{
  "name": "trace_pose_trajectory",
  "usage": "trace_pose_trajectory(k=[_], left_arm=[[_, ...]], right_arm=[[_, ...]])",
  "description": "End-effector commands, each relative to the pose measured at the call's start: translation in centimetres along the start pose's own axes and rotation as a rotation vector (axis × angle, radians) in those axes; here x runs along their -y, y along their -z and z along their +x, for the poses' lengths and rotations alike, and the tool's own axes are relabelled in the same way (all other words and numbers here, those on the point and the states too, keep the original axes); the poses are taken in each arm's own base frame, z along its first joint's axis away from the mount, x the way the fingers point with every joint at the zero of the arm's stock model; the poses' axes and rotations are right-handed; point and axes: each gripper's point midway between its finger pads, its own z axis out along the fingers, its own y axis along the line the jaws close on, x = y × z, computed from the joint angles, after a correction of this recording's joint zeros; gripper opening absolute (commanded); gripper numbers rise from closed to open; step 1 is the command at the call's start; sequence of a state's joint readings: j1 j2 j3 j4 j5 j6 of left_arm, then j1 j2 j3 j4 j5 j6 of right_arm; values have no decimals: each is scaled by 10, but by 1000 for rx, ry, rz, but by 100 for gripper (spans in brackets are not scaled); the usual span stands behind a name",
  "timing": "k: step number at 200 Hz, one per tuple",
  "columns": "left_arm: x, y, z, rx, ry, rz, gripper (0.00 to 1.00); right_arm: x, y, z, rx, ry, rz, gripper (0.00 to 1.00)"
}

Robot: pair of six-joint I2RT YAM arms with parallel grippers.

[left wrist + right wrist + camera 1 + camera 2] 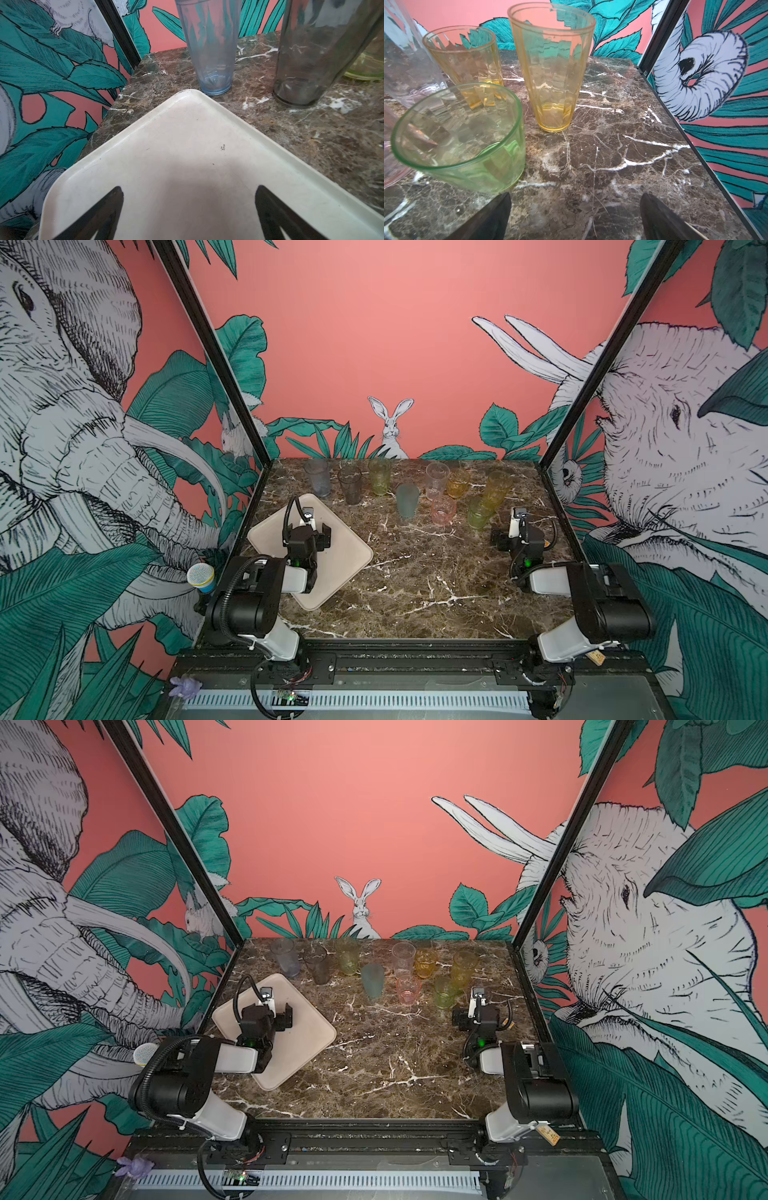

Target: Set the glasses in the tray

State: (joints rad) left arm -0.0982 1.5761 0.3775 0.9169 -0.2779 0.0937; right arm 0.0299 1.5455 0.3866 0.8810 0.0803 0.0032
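Several see-through glasses stand upright on the marble table along its far side in both top views, among them grey [317, 477], smoky [350, 485], teal [407, 500], pink [443, 509] and a short green one [479, 512]. The cream tray [345, 556] lies turned like a diamond at the left, with no glass in it. My left gripper [189, 189] hovers open over the tray, facing the grey glass [209, 47] and the smoky glass [307, 58]. My right gripper [575, 195] stands open over bare marble, just beside the short green glass [463, 141] and short of the tall yellow one [552, 72].
Black frame posts [232, 364] and printed wall panels close in the table at both sides. The table's right edge [675, 116] runs close to my right gripper. An amber short glass [467, 60] and a clear tall one [406, 62] stand behind the green one.
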Motion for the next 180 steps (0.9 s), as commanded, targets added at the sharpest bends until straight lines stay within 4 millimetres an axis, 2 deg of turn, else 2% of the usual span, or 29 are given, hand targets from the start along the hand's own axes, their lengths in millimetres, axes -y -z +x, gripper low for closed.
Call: trace_pose_trajectory(k=[1,105,180], left_arm=[[-5,1,-11,28,20,-16,99],[-5,1,-12,29,21,-16,99],[-5,1,-12,30,21,-16,100]], right_arm=[[-4,1,-8,43,14,-32,99],[-2,-1,-7,27,9,-20,99],[9,1,-8,36,-9,41,99]])
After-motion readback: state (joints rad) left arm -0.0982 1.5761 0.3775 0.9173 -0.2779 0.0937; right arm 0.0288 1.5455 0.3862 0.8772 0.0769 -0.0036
